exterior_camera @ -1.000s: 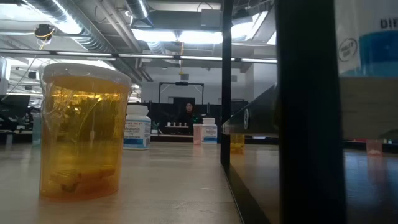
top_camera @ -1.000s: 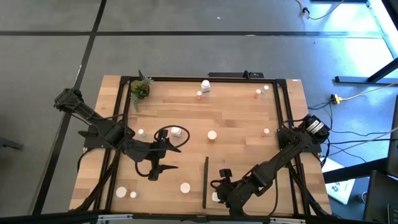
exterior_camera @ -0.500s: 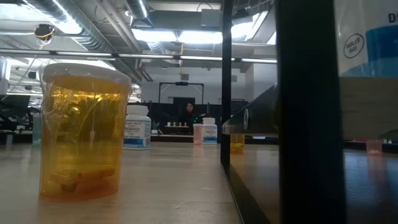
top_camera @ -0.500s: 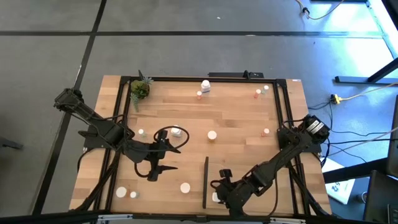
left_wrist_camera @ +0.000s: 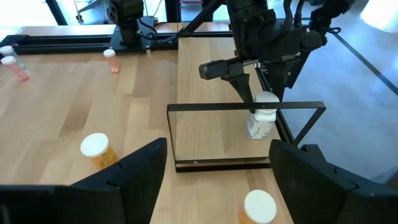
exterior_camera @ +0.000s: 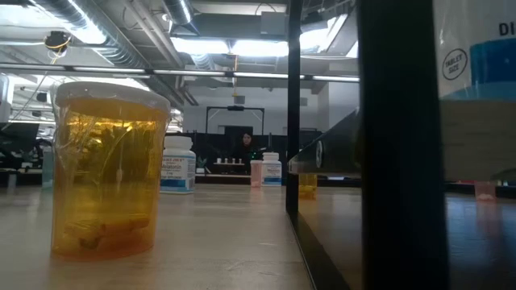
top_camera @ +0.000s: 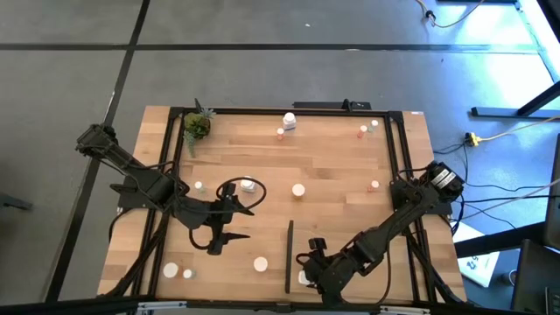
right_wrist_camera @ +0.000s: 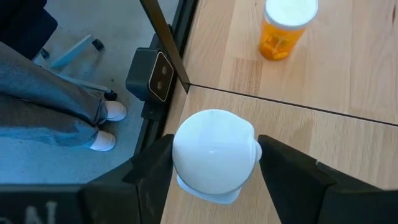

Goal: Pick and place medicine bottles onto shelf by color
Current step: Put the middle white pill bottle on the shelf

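Medicine bottles mostly scattered across bench (top_camera: pixel 332 166), unsorted; one white bottle (right_wrist_camera: pixel 214 152) at shelf (left_wrist_camera: pixel 211 134), lower centre, between right hand (right_wrist_camera: pixel 214 171) fingers, grip unclear. Left hand (top_camera: pixel 229 219) open, mid-left.

Low view: the white bottle (exterior_camera: pixel 476 48) with the blue label, close to the lens at upper right, sits at about the same height as in the earlier pictures; its round label mark shifts slightly sideways. High view: no visible change in either arm or the remaining bottles.
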Controlling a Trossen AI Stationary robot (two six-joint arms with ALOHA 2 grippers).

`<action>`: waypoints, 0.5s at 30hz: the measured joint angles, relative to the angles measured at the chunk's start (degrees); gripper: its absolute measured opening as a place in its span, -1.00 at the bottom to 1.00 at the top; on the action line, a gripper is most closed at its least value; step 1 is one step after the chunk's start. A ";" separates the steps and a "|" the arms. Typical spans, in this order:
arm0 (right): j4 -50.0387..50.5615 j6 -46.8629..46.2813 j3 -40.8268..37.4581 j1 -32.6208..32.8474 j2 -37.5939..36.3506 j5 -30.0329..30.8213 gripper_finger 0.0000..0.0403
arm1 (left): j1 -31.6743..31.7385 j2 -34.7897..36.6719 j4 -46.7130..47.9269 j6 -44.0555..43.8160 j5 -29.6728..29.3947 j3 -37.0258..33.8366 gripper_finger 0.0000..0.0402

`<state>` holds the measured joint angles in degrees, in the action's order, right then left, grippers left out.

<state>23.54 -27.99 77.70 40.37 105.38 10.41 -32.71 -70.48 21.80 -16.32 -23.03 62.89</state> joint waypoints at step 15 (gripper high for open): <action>0.75 0.10 2.17 0.00 -0.17 -0.02 0.15 | 0.00 0.00 -0.01 0.02 -0.03 0.00 0.38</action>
<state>24.29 -27.89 79.88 40.37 105.22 10.39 -32.71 -70.48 21.79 -16.29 -23.06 62.89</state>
